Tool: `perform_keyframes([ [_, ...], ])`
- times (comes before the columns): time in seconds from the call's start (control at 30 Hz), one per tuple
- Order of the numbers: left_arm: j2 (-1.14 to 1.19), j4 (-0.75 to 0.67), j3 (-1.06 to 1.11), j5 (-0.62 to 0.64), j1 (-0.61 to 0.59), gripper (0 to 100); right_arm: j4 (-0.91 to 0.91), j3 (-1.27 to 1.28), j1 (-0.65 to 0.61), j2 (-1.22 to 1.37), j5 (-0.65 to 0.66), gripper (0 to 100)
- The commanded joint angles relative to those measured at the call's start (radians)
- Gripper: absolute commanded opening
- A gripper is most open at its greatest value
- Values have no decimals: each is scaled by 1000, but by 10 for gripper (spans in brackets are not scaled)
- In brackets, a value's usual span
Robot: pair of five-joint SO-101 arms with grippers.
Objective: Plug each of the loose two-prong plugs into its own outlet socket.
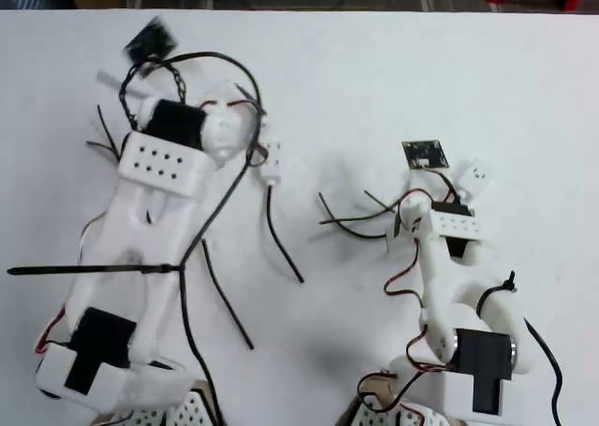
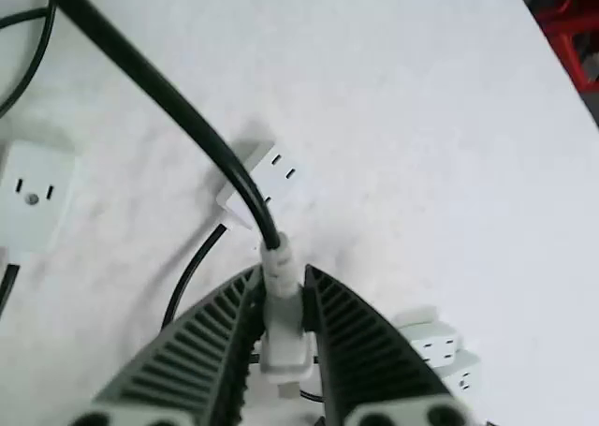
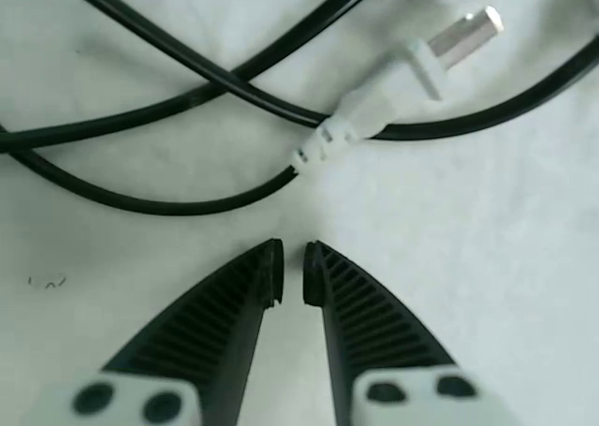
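My left gripper (image 2: 281,278) is shut on a white two-prong plug (image 2: 281,337) whose black cord (image 2: 159,94) runs off across the table. Just beyond its tips lies a white outlet socket (image 2: 270,175), slots up. A second socket (image 2: 32,194) lies farther off and a third (image 2: 438,349) sits beside the fingers. In the high view this gripper (image 1: 253,138) is at the upper left, next to a white corded piece (image 1: 272,164). My right gripper (image 3: 292,267) is shut on nothing, a short way from a loose white plug (image 3: 398,84) with bare metal prongs, lying on crossed black cords (image 3: 168,126).
In the high view a white socket (image 1: 476,176) and a small dark board (image 1: 425,153) lie beyond the right gripper (image 1: 397,227). Loose black cords (image 1: 348,218) spread between the arms. A blurred dark object (image 1: 151,38) at the upper left is my left arm's camera board. The table edge (image 1: 374,10) runs along the back.
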Motion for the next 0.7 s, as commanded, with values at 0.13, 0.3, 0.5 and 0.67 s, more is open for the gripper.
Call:
perform_keyframes([
  [0.13,-111,-11,-35,60,8,24,13,2,-12,-35,0,50],
  [0.3,-341,-6,46,84,2,24,13,2,-16,-35,0,50],
  [0.5,-644,-195,336,172,-81,24,13,2,-15,-36,0,49],
  [0.67,-917,-480,667,173,-153,24,39,-14,-19,-45,8,49],
])
